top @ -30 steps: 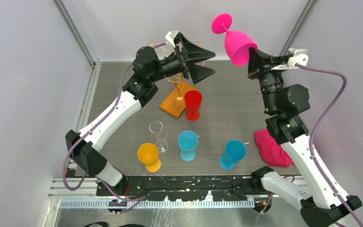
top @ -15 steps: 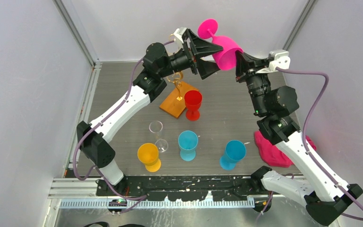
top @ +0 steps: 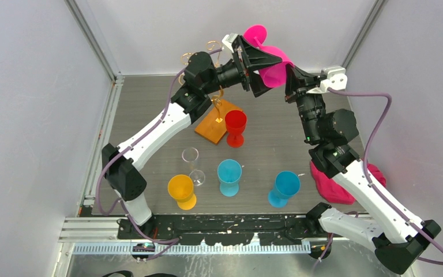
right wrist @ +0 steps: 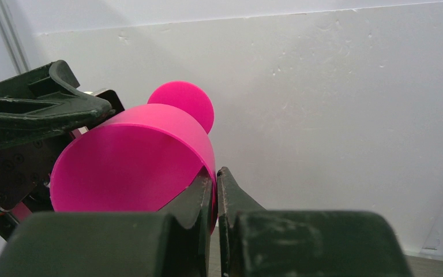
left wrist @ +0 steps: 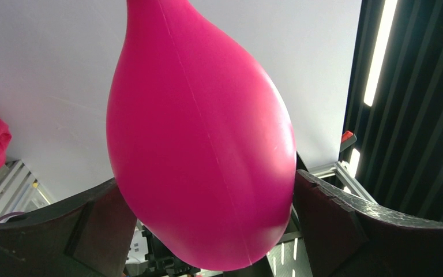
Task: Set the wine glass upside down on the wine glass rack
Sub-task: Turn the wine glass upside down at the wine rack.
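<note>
Wine glass (top: 276, 70), bright pink, is up in the air over the back of the worktop (top: 277, 138), tilted so its mouth faces the right arm and its foot points away. It looks like smooth, opaque moulded plastic: a rounded, egg-shaped bowl with a faint seam down it, a short stem and a flat disc foot. The right pincer (top: 291, 74) has it by the rim, fingers closed tight with the thin wall nipped between them. The left pincer (top: 261, 70) is spread wide, one dark finger either side of the bowl and very close to it; I can't tell if they press yet. To my eye this is a hand-over, so the wine glass can go foot-up onto the rack (top: 210, 124). Done well, the left would close squarely across the fattest part of the bowl, because that slick taper could squirt out toward the stem. The right should let go only once that hold is firm, then back straight off the rim. The rack stands underneath, partly hidden by the left arm: thin gold wire curls on a flat orange wooden base. A red glass (top: 235, 127) stands just beside the base.
</note>
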`<state>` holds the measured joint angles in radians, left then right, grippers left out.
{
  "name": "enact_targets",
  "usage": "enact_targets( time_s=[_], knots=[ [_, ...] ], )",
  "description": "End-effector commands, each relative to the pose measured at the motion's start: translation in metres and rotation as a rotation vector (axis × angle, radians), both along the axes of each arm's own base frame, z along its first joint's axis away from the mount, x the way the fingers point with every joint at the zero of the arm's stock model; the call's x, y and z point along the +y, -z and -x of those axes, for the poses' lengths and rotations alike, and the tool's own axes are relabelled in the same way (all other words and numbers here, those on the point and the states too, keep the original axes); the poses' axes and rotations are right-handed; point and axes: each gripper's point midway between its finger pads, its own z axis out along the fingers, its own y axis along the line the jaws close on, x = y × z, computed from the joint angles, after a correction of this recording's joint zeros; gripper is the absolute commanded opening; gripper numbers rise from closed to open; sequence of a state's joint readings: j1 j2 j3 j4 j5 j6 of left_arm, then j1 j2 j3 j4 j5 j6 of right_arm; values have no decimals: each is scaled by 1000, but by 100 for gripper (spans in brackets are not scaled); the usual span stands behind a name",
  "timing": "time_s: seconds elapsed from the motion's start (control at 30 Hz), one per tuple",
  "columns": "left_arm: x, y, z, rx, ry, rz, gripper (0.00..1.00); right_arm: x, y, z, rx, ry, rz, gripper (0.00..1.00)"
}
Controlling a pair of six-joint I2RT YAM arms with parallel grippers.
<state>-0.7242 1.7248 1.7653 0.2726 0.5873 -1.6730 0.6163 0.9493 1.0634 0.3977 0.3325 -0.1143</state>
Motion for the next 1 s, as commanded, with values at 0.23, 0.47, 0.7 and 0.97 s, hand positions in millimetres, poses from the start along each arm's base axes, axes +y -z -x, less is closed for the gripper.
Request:
enact_targets(
  time_s=[0.23,0.47,0.7,0.97],
  knots=[
    [1,-32,13,-82,16,70,99,-4,-14,10,-58,18,-23,1],
    [0,-31,11,-94,9,63,93,-2,-10,14,-56,19,-14,1],
    [0,-30,11,-111,5,65,85,-3,-6,18,-50,23,-9,1],
    [3,-25,13,-171,-25,12,82,-4,-6,20,-41,20,-5,19]
  ],
)
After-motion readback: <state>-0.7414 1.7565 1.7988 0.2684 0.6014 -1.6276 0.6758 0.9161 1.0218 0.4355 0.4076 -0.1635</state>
